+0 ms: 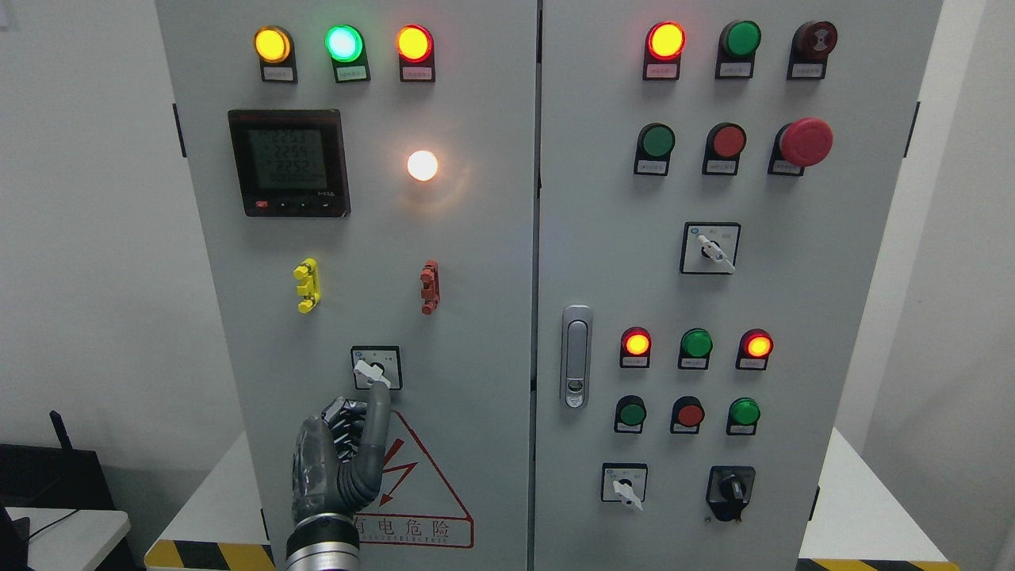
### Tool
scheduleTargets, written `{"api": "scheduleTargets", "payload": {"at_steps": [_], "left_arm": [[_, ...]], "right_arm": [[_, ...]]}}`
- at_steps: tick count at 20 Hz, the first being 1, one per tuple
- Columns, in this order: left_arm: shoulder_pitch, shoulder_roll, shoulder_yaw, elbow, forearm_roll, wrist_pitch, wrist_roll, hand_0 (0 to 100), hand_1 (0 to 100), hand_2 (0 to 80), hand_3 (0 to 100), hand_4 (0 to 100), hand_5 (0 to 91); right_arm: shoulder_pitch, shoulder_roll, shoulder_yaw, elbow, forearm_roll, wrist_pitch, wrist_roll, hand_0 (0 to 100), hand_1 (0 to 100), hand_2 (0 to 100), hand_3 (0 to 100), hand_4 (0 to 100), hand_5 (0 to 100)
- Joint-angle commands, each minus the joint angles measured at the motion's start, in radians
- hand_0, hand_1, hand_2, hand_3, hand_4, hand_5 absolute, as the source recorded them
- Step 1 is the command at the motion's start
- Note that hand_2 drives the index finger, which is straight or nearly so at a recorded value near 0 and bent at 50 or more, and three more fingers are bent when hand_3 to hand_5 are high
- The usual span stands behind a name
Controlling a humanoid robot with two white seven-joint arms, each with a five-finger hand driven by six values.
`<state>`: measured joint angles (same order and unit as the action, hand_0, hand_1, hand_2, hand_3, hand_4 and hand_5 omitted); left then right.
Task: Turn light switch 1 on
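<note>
A grey control cabinet fills the head view. On its left door, a small rotary switch (376, 368) with a white lever sits below the middle; the lever points up and to the left. My left hand (339, 456) rises from the bottom edge just under it. Its thumb is stretched up, with the tip touching the lower edge of the switch knob, and the other fingers are curled in. A round white lamp (422, 165) above glows brightly. My right arm does not show.
The left door also carries a digital meter (289, 162), three lit lamps along the top, yellow (307, 285) and red (430, 287) clips, and a red warning triangle (416, 484). The right door holds a handle (576, 357), lamps, push buttons and more rotary switches.
</note>
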<state>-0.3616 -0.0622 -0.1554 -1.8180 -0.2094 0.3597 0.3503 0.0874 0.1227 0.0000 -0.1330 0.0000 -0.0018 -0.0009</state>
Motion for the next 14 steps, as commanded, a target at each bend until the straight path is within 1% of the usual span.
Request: {"api": "scheduleTargets", "payload": {"at_steps": [1, 2, 3, 4, 5, 6, 7, 8, 9, 10, 11, 12, 13, 14], "left_arm": [[0.122, 0.061, 0.108, -0.044, -0.004, -0.120, -0.059, 14, 23, 59.0, 86, 88, 60.6], [0.150, 0.070, 0.129, -0.043, -0.004, -0.172, -0.083, 13, 23, 57.3, 85, 86, 55.2], [0.176, 0.071, 0.155, -0.043, -0.004, -0.226, -0.103, 13, 23, 56.4, 84, 86, 54.2], [0.206, 0.071, 0.180, -0.041, -0.004, -0.278, -0.118, 11, 21, 49.3, 79, 82, 48.3], [0.243, 0.071, 0.206, -0.041, -0.004, -0.324, -0.135, 8, 19, 38.8, 73, 77, 42.8], [0.284, 0.071, 0.238, -0.040, -0.004, -0.362, -0.163, 7, 19, 37.9, 71, 74, 40.7], [0.332, 0.071, 0.273, -0.038, -0.004, -0.396, -0.201, 6, 18, 30.1, 62, 65, 31.4], [0.383, 0.071, 0.308, -0.034, -0.001, -0.428, -0.239, 5, 16, 21.0, 51, 55, 23.7], [0.429, 0.071, 0.342, -0.024, 0.002, -0.456, -0.269, 4, 15, 16.0, 44, 49, 20.8], [0.464, 0.073, 0.376, 0.003, 0.004, -0.473, -0.287, 2, 10, 8.4, 34, 41, 17.5], [0.493, 0.073, 0.419, 0.041, 0.005, -0.490, -0.306, 1, 7, 3.8, 29, 34, 17.0], [0.516, 0.073, 0.469, 0.086, 0.005, -0.513, -0.332, 1, 6, 3.3, 28, 34, 16.7], [0.548, 0.071, 0.517, 0.132, 0.005, -0.537, -0.359, 3, 4, 1.9, 25, 30, 15.4], [0.575, 0.073, 0.563, 0.179, 0.005, -0.553, -0.376, 4, 3, 1.0, 24, 28, 14.1]], "right_arm": [[0.000, 0.000, 0.020, 0.000, -0.026, 0.000, -0.001, 12, 39, 0, 0, 0, 0], [0.000, 0.000, 0.020, 0.000, -0.026, 0.000, -0.001, 12, 39, 0, 0, 0, 0], [0.000, 0.000, 0.020, 0.001, -0.026, 0.000, -0.001, 12, 39, 0, 0, 0, 0], [0.000, 0.000, 0.020, 0.000, -0.026, 0.000, -0.001, 12, 39, 0, 0, 0, 0], [0.000, 0.000, 0.020, 0.000, -0.026, 0.000, -0.001, 12, 39, 0, 0, 0, 0], [0.000, 0.000, 0.020, 0.000, -0.026, 0.000, -0.001, 12, 39, 0, 0, 0, 0], [0.000, 0.000, 0.020, 0.000, -0.026, 0.000, -0.001, 12, 39, 0, 0, 0, 0], [0.000, 0.000, 0.020, 0.000, -0.026, 0.000, -0.001, 12, 39, 0, 0, 0, 0], [0.000, 0.000, 0.020, 0.001, -0.026, 0.000, -0.001, 12, 39, 0, 0, 0, 0], [0.000, 0.000, 0.020, 0.000, -0.026, 0.000, -0.001, 12, 39, 0, 0, 0, 0], [0.000, 0.000, 0.020, 0.001, -0.026, 0.000, -0.001, 12, 39, 0, 0, 0, 0], [0.000, 0.000, 0.020, 0.000, -0.026, 0.000, -0.001, 12, 39, 0, 0, 0, 0], [0.000, 0.000, 0.020, 0.000, -0.026, 0.000, -0.001, 12, 39, 0, 0, 0, 0], [0.000, 0.000, 0.020, 0.000, -0.026, 0.000, -0.001, 12, 39, 0, 0, 0, 0]]}}
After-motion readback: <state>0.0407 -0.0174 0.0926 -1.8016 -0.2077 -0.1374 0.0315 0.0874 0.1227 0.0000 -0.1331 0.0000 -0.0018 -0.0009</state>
